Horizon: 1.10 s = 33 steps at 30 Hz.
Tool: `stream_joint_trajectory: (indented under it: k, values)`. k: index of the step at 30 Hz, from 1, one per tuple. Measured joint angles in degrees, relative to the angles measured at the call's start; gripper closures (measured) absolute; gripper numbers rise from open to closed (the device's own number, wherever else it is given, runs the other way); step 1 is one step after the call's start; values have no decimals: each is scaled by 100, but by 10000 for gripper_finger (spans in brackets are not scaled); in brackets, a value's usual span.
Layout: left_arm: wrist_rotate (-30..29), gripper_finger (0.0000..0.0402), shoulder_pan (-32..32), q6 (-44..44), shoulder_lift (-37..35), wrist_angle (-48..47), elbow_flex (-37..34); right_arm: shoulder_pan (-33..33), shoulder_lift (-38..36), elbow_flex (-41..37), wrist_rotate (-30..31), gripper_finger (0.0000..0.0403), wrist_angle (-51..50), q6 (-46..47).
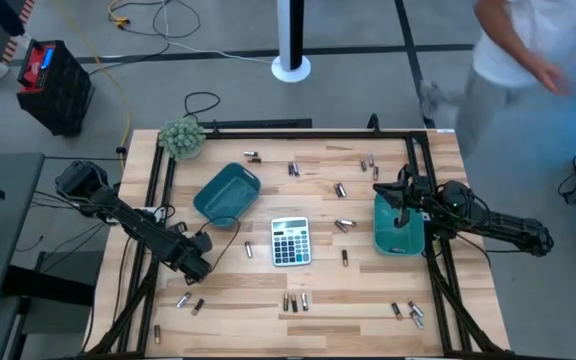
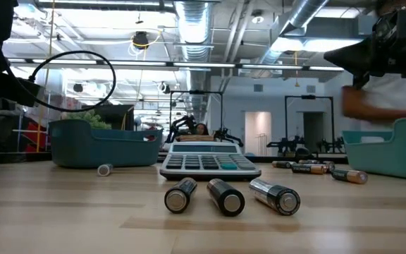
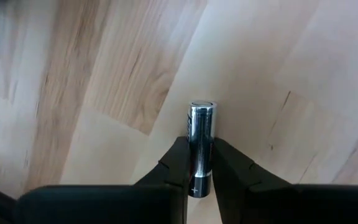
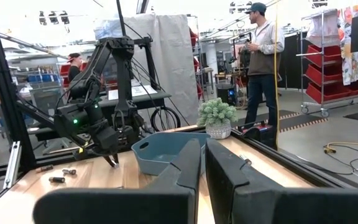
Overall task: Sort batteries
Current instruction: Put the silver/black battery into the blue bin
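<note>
Batteries (image 1: 295,301): nearly all loose, scattered across surface (image 1: 248,300). Left hand (image 3: 201,163): near-left, pinching one battery (image 3: 201,134). Right hand (image 4: 202,163): pressed together, empty, above right tray (image 1: 396,228). Left tray (image 1: 226,192) apparently empty. Sorting barely begun.

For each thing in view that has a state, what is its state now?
Left tool: shut on a battery.
Right tool: shut, empty, above the right tray.
Left tray: upright on the table.
Calculator: lying flat, keys up.
Three batteries: lying on their sides near the table's front edge.
</note>
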Motion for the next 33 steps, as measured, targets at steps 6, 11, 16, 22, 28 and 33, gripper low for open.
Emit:
stream_joint_trajectory:
  k: [6, 11, 16, 22, 28, 33]
  values:
    - [-449, 364, 10, 163, -353, 275, 84, 2, 2, 0, 1, 359, -2, 0]
    - [-459, 364, 3, 522, -675, 491, 73, 2, 22, 0, 0, 359, -2, 0]
    - [-549, 364, 3, 1228, -1142, 1105, 74, 2, 22, 0, 0, 359, 0, 0]
    - [-1378, 364, 44, 2498, -1866, 2110, 84, 2, 22, 0, 0, 359, 0, 0]
    - [-2496, 364, 582, 2810, -2540, 2120, 84, 2, 22, 0, 0, 359, 15, 0]
    - [-2497, 364, 1304, 3178, -2689, 2100, 84, 2, 22, 0, 0, 359, 45, 0]
